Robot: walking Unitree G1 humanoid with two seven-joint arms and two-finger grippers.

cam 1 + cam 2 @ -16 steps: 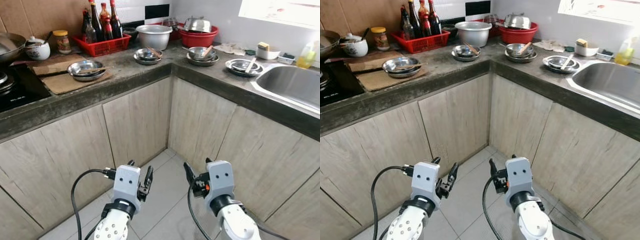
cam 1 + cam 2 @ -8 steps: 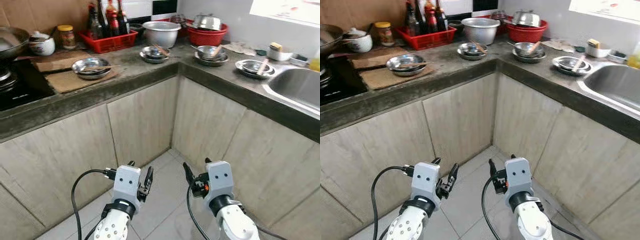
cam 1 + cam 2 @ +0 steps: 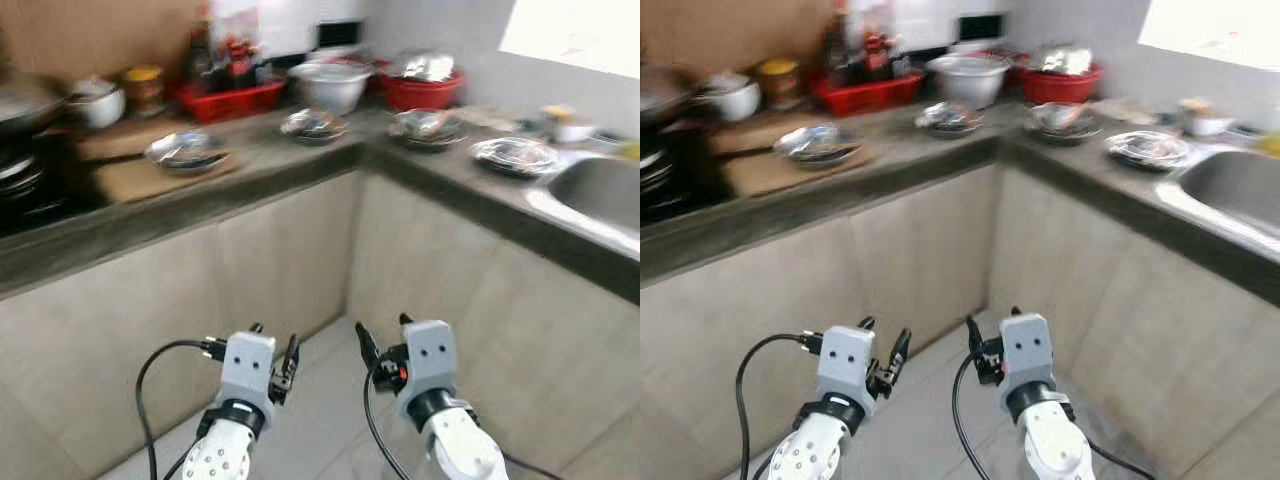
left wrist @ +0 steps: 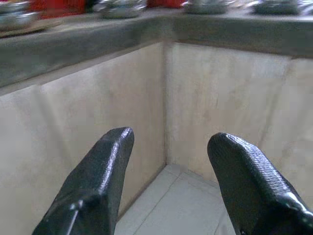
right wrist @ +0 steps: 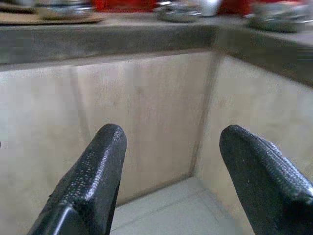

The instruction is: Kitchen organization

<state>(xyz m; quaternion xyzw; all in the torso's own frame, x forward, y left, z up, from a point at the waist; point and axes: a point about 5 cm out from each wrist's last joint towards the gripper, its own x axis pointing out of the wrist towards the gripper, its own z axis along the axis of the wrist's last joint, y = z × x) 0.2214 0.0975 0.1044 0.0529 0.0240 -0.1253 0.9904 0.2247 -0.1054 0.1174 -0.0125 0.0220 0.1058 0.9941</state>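
We see a dark, matt stone-like counter (image 3: 300, 170) over pale cabinets (image 3: 280, 250) with a matt wood-grain look, and a floor (image 3: 930, 400) of smooth pale tiles. On the counter the bowls (image 3: 312, 124) and the sink (image 3: 600, 190) shine like polished metal, the crate (image 3: 228, 98) and the basin (image 3: 420, 90) look like glossy red plastic, and a matt brown board (image 3: 150, 175) lies under one bowl. Our fingers (image 4: 93, 186) are matt black with a fine pebbled texture, and our arms (image 3: 440, 440) look like smooth white plastic.
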